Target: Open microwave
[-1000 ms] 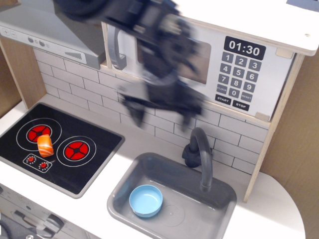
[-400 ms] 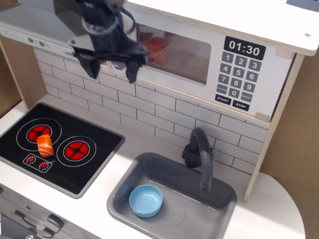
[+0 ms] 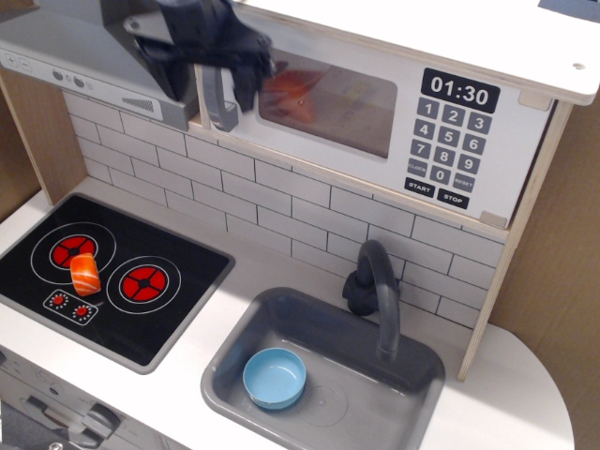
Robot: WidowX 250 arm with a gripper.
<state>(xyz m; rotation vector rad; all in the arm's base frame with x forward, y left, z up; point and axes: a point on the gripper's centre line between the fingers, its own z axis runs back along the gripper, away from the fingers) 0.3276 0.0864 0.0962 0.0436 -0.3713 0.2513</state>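
Microwave [image 3: 375,112] at upper centre: painted wood face looking smooth white, window showing clear glossy plastic, bar handle [image 3: 217,98] matt grey. Pincer [image 3: 208,80] at upper left looking black, dull plastic. Worktop [image 3: 525,412] showing smooth white. Sink [image 3: 412,375] and tap [image 3: 375,291] appearing matt grey plastic. Bowl [image 3: 275,378] gleaming pale blue. Hob [image 3: 178,314] shining black.

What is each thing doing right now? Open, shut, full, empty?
microwave: door shut, something orange inside
handle: between the tool's fingers, not yet pulled
tool: open, around the handle
blue bowl: upright, empty, in the sink
sink: no water
orange toy: lying on the left burner
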